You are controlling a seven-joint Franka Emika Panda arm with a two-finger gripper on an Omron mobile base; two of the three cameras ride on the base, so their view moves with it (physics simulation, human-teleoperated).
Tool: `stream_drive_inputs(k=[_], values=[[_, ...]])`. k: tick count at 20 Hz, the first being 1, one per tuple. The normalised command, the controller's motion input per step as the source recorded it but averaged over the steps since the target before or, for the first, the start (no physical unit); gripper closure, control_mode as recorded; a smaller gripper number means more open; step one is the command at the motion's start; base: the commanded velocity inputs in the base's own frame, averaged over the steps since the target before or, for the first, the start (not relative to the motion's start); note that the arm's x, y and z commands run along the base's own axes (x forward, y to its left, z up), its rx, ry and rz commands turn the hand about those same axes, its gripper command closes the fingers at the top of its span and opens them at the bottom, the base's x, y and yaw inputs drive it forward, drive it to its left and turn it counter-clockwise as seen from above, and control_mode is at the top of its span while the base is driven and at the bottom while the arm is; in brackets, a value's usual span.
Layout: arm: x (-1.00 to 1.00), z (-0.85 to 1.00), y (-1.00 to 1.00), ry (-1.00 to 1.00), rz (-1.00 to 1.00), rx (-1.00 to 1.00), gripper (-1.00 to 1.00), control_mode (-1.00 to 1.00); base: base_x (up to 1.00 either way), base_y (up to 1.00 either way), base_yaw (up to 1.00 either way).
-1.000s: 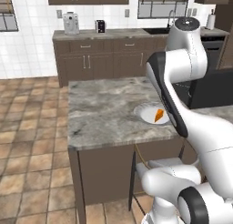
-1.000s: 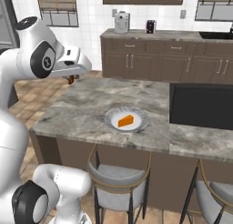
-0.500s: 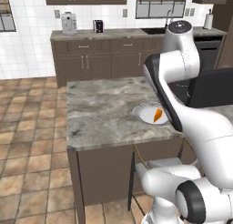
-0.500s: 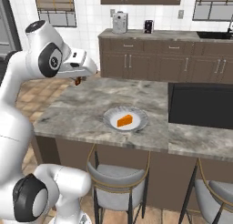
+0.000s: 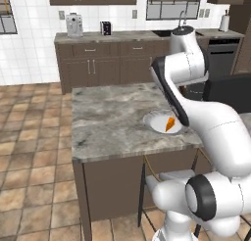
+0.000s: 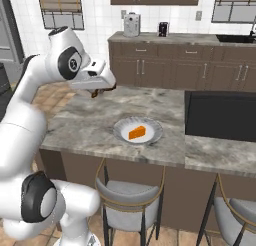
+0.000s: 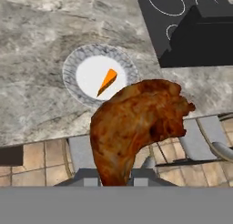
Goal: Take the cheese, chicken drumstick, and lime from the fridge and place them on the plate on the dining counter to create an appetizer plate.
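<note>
Holding the chicken drumstick (image 7: pixel 136 127), the gripper (image 6: pixel 100 91) is closed nearly all the way on the narrow lower end of the meat; in the hand view the reddish-brown drumstick rises from between the fingers. In the right base view the gripper hangs above the left part of the dining counter surface (image 6: pixel 165 107), short of the plate (image 6: pixel 122 127), with a dark piece of the drumstick showing below the white hand.

The plate rests on the surface near its front edge. The cheese (image 6: pixel 137 133), an orange wedge, lies on the plate at about its centre. In the left base view the right edge of the plate is partly covered by the white arm link.

In the hand view the plate (image 7: pixel 73 77) with the cheese (image 7: pixel 107 81) lies beyond and to the left of the held drumstick. A black cooktop (image 6: pixel 220 115) is set into the surface to the right of the plate. Two stools (image 6: pixel 127 195) stand at the front of the dining counter.
</note>
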Motion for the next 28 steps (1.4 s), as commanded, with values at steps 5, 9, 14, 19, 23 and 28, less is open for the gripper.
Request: stream_drive_inputs(k=[5, 9, 14, 19, 23, 28], values=[[0.00, -0.32, -0.07, 0.24, -0.05, 0.14, 1.00, -1.00, 0.00, 0.00, 0.00], [0.05, -0.56, -0.09, 0.18, -0.01, 0.18, 1.00, -1.00, 0.00, 0.00, 0.00], [0.36, -0.64, 0.00, 0.04, 0.00, 0.05, 1.00, -1.00, 0.00, 0.00, 0.00], [0.57, -0.61, 0.00, 0.00, 0.00, 0.00, 1.00, -1.00, 0.00, 0.00, 0.00], [0.65, -0.51, 0.00, 0.00, 0.00, 0.00, 1.00, -1.00, 0.00, 0.00, 0.00], [0.58, -0.36, 0.00, 0.01, 0.00, 0.00, 1.00, -1.00, 0.00, 0.00, 0.00]])
